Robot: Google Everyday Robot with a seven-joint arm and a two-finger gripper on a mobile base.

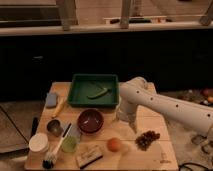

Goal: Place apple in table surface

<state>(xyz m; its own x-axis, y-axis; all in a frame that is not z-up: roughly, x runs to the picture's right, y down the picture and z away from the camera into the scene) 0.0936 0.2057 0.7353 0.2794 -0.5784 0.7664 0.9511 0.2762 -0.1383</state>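
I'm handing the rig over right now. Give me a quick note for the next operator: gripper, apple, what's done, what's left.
Gripper: over the table's right-middle, beside the dark red bowl; it holds nothing, jaws open.
Apple: resting on the table surface near the front edge, between the grape bunch and a small block, apart from the gripper.
Done: apple appears to be placed on the table.
Left: probably only pulling the arm back; confirm the apple stays put.

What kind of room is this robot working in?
Probably a lab's mock kitchen: a wooden table holding a bowl, green tray and apple. The gripper hangs above it, beside dark windows.
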